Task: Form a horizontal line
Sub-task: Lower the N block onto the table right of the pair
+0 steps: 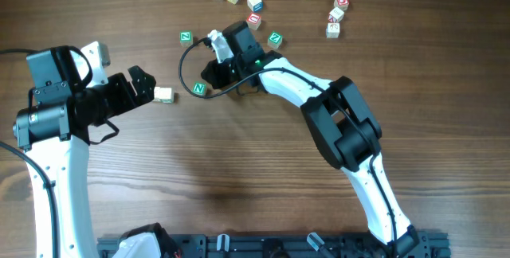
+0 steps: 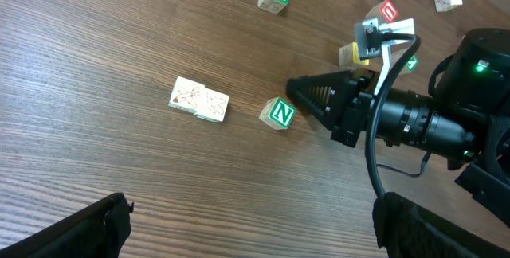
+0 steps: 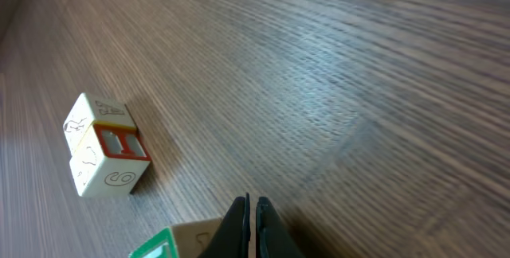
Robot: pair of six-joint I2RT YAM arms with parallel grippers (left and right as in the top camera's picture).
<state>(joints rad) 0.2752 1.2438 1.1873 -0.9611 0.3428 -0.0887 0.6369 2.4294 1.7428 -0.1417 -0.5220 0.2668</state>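
Right gripper (image 2: 295,91): fingers pressed together to a closed point, holding nothing. The tip sits low over the brown wood-grain table (image 1: 239,170), just beside a tiny pale wooden cube with a green letter N (image 2: 280,113). Whether tip and cube touch cannot be told.

Left gripper (image 1: 148,85): fingers spread wide and empty, facing the work area from the left side.

Horizontal line (image 2: 199,100): so far two whitish wooden letter cubes touching side by side. They lie flat on the table between the two grippers, nearer the left gripper. In the left wrist view the green N cube stands close to their right-hand end. It is apart from them, with a strip of bare table between, and is turned slightly askew.

Loose letter cubes (image 1: 254,2) with red, green and pale faces lie scattered beyond the right arm, towards the far side of the table.
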